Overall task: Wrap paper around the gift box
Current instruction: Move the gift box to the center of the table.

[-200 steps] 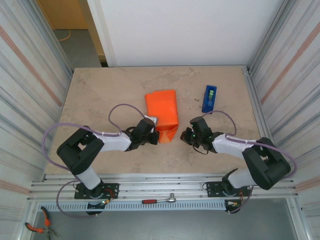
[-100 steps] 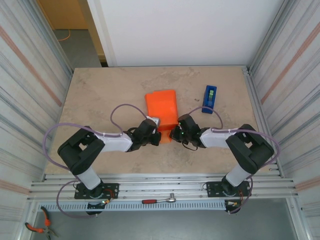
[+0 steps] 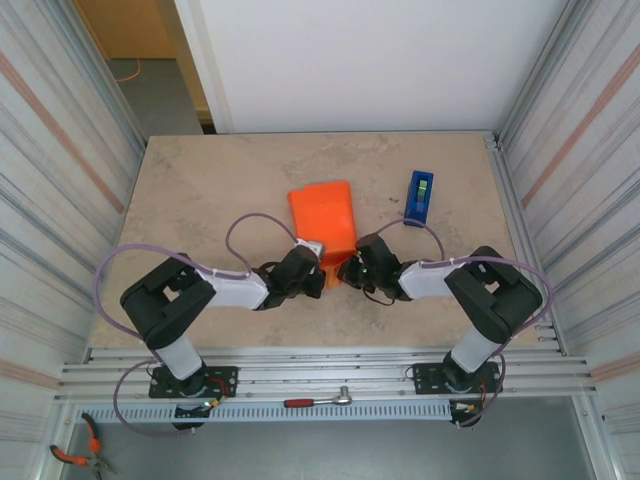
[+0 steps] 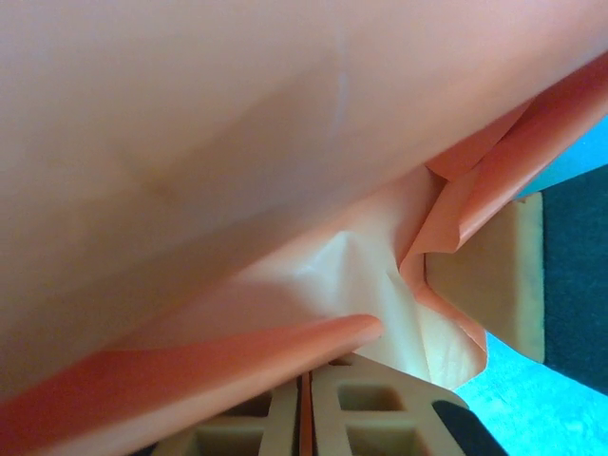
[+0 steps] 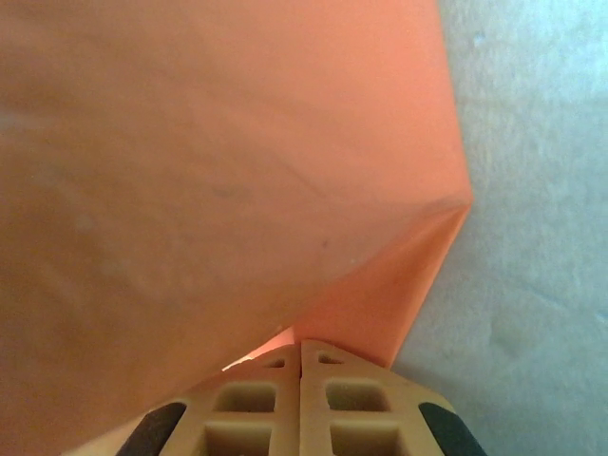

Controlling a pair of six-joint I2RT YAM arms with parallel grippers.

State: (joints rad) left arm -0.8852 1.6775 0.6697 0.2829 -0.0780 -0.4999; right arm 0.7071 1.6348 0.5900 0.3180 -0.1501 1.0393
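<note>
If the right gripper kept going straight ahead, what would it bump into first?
The orange paper. The closed right gripper points straight at its folded end and seems to be touching it, though depth is hard to judge.

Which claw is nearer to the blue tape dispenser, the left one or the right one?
Right. The right claw lies left of the blue tape dispenser, toward the robot, at the near end of the orange paper. The left claw lies farther left there.

Left arm (image 3: 232, 291), right arm (image 3: 432, 279) — black joints, pale links, lilac cables (image 3: 256, 215); pincer fingers (image 5: 249, 410) — tan, lattice-ribbed.
</note>
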